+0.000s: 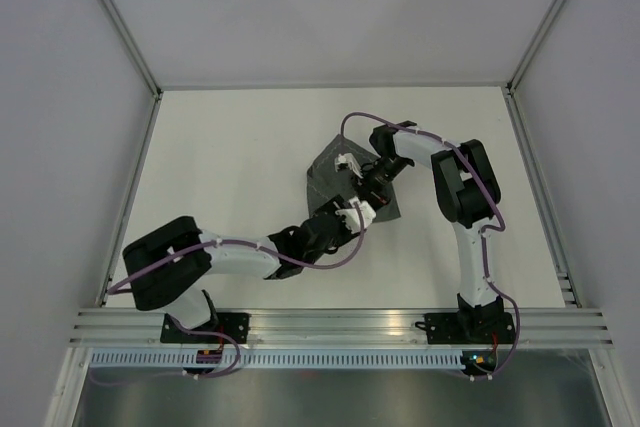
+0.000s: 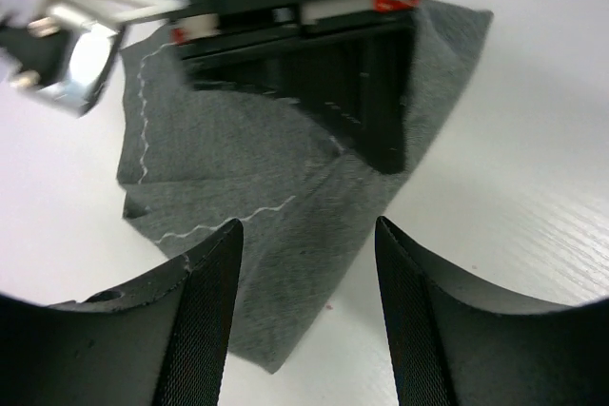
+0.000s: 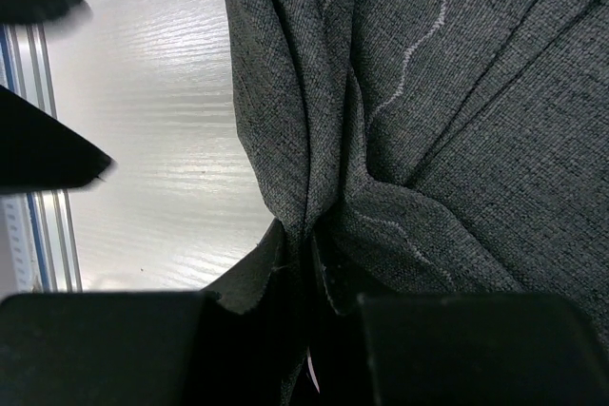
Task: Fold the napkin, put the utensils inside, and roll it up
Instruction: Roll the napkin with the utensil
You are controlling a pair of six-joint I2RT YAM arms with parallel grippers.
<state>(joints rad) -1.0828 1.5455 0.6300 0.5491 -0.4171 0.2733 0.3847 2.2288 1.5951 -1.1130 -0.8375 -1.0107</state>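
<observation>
The dark grey napkin (image 1: 325, 175) lies crumpled on the white table right of centre, its lighter stitched hem showing in the left wrist view (image 2: 238, 159). My right gripper (image 1: 373, 187) is shut on a bunched fold of the napkin (image 3: 476, 92), and the cloth is pinched between its jaws (image 3: 314, 244). My left gripper (image 1: 352, 215) is open and empty at the napkin's near corner, its fingertips (image 2: 224, 244) well above the cloth's edge and holding nothing. The right gripper's black body (image 2: 381, 111) stands on the cloth ahead of it. The teal utensils are out of view.
White enclosure walls ring the table (image 1: 230, 167). An aluminium rail (image 1: 340, 327) runs along the near edge and also shows in the right wrist view (image 3: 19, 235). The two arms are close together over the napkin.
</observation>
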